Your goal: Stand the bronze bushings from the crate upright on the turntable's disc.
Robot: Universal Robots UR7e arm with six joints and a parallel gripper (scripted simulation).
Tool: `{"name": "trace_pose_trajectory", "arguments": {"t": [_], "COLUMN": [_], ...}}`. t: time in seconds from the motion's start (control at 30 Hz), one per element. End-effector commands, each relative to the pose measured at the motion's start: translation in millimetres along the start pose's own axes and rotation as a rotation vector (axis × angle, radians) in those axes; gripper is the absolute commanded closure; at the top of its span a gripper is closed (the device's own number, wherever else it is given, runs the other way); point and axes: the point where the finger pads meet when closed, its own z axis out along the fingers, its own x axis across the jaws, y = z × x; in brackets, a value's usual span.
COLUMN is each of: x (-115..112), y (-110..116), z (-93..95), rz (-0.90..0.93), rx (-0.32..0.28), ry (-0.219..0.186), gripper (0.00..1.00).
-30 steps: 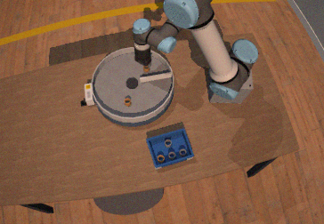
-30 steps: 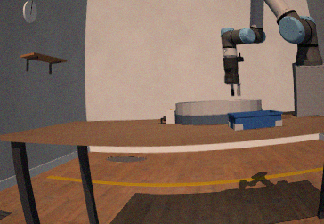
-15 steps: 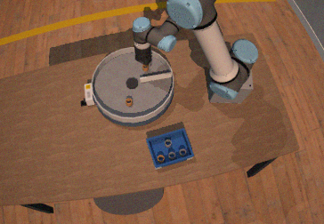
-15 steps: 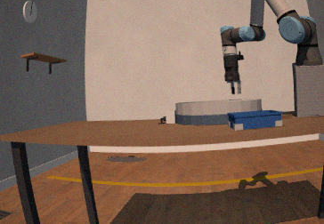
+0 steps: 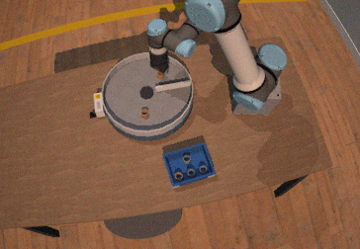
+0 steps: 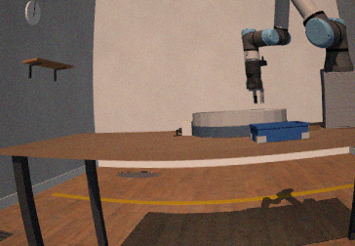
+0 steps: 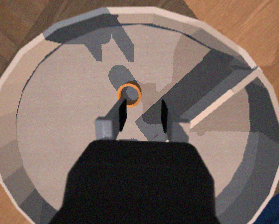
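Observation:
My gripper [image 5: 160,70] [image 6: 258,99] [image 7: 144,109] is open and empty above the back of the turntable's disc [image 5: 124,84] [image 7: 56,105]. A bronze bushing [image 5: 159,75] [image 7: 129,85] stands upright on the disc below, slightly off the fingers' middle. Another bronze bushing [image 5: 144,111] stands on the disc's front part. The dark hub [image 5: 146,92] lies between them. The blue crate [image 5: 169,172] [image 6: 280,133] holds several upright bushings: the front-left one [image 5: 178,176] looks bronze. The back one [image 5: 186,159], front-middle one [image 5: 191,173] and right one [image 5: 203,169] look greyer, though their colours are hard to tell.
A pale raised bar [image 5: 173,85] [image 7: 211,107] runs from near the hub to the turntable's right rim, beside the gripper. A raised wall [image 5: 115,119] [image 6: 239,117] surrounds the disc. A small white box [image 5: 99,105] [image 6: 186,128] stands left of the turntable.

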Motion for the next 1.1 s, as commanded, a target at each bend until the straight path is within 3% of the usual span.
{"name": "trace_pose_trajectory", "arguments": {"t": [0.0, 0.33, 0.7, 1.07], "x": [-0.6, 1.2, 24.3, 84.2], "y": [-0.9, 0.6, 24.2, 93.3], "z": [-0.8, -0.7, -0.6, -0.3], "rz": [0.001, 0.001, -0.001, -0.001], "rx": [0.000, 0.000, -0.001, 0.000], "ry": [-0.002, -0.001, 0.000, -0.001], "gripper": [0.22, 0.24, 0.24, 0.24]}}
